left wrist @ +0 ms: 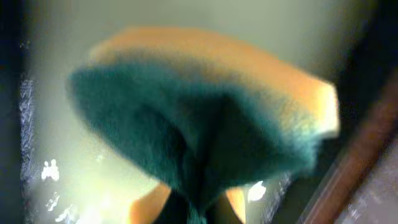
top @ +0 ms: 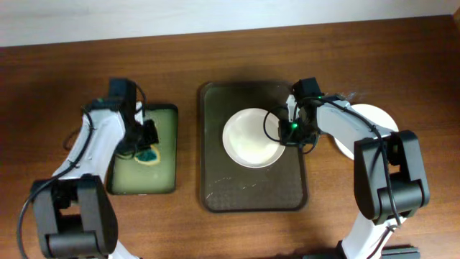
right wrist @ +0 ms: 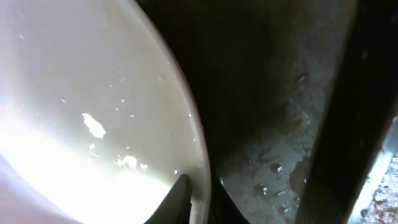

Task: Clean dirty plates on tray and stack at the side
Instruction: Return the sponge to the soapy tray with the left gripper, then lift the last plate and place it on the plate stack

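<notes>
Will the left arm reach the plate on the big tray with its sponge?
Probably yes. The left tool holds the sponge, nothing stands between it and the plate, and the right tool grips only the far rim.

left arm point(top: 92, 144): elbow bent, reaching forward, wrist pointing down.
left gripper point(top: 147, 138): clamped on the sponge point(left wrist: 205, 118).
right arm point(top: 352, 128): reaching inward, to its left.
right gripper point(top: 290, 129): fingers pinching the rim of a plate point(top: 248, 140).

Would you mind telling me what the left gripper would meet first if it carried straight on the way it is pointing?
Most likely the yellowish wet floor of the small tray: the left gripper points down into it, and the sponge it holds would touch first. The gap is unclear.
</notes>
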Controlling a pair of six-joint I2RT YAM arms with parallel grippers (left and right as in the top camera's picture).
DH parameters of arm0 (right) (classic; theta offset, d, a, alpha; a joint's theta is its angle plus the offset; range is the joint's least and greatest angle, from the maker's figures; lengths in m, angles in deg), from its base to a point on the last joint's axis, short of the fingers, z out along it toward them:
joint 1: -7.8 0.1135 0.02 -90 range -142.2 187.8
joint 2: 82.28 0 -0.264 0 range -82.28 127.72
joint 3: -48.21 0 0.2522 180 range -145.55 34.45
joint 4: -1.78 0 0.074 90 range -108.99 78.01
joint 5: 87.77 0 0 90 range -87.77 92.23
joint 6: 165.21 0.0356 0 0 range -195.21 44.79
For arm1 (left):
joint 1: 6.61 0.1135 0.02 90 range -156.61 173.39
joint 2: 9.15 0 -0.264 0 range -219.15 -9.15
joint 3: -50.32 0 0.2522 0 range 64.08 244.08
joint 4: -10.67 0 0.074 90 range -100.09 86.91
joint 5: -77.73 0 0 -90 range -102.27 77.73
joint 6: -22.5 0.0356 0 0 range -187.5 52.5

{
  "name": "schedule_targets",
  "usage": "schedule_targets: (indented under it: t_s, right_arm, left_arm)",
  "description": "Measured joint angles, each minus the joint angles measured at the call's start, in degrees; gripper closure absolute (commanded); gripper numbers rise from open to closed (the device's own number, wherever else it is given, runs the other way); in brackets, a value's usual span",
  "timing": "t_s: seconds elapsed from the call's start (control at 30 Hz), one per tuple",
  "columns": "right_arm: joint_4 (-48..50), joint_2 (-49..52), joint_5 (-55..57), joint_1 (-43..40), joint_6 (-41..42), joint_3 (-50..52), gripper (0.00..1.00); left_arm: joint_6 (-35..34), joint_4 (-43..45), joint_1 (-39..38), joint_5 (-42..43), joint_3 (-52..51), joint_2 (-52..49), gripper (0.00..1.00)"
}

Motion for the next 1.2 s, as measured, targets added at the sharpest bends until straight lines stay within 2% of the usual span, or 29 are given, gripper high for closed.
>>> schedule_targets:
  t_s: [0.03,0.07,0.1,0.17,0.2,0.23,0.27,0.33,0.5,0.57,0.67,0.7,0.87,1.07,1.2]
  right_arm:
    - [0.9,0.0,0.0,0.0,-0.1,0.0,0.96]
    - [1.3,0.0,-0.1,0.0,-0.2,0.0,0.96]
    - [1.5,0.0,-0.8,0.0,-0.1,0.0,0.96]
    - [1.3,-0.5,-0.9,0.0,-0.1,0.1,0.96]
    - [0.4,-2.5,1.1,0.7,0.0,0.6,0.96]
    - [-0.6,-5.2,2.8,1.6,0.0,1.0,0.96]
    - [-2.0,-10.5,6.3,2.9,-0.1,1.0,0.96]
    - [-4.7,-20.7,13.8,4.0,0.0,1.0,0.96]
    - [-5.6,-29.9,15.5,-1.3,1.2,1.0,0.96]
    - [-5.6,-30.7,16.9,-0.2,0.1,1.0,0.96]
    - [-6.6,-30.7,28.9,7.9,-0.4,1.0,0.96]
    - [-7.3,-30.7,38.2,15.9,-0.5,1.0,0.96]
    - [-7.6,-30.6,67.9,37.5,-0.5,1.0,0.96]
    - [-7.7,-30.6,83.5,47.3,-4.1,1.0,0.96]
    - [-7.7,-30.6,86.8,47.9,-5.7,1.0,0.96]
  left_arm:
    - [0.0,4.3,0.0,0.2,-4.8,0.0,0.87]
    - [0.0,4.4,0.0,0.2,-5.3,0.0,0.77]
    - [0.8,5.2,0.0,0.3,-5.3,0.0,0.7]
    - [1.9,3.5,0.0,0.4,-4.9,0.1,0.49]
    - [2.5,1.8,0.0,0.4,-4.0,0.3,0.34]
    - [2.7,-0.1,0.0,0.4,-2.4,1.1,0.27]
    - [2.8,-1.6,0.0,0.5,-0.8,2.8,0.0]
    - [2.8,-3.0,0.0,2.2,1.5,8.3,0.0]
    - [2.8,-4.2,0.0,9.7,1.6,17.4,0.0]
    - [2.8,-4.2,0.0,10.4,1.6,18.1,0.0]
    - [2.8,-3.1,0.0,10.8,1.6,18.1,0.0]
    - [2.8,-3.1,0.0,10.9,1.6,18.1,0.0]
    - [2.8,-3.1,0.0,11.0,1.6,18.1,0.0]
    - [2.8,-3.1,0.0,11.0,1.6,18.1,0.0]
    - [2.8,-3.1,0.0,11.0,1.6,18.1,0.0]
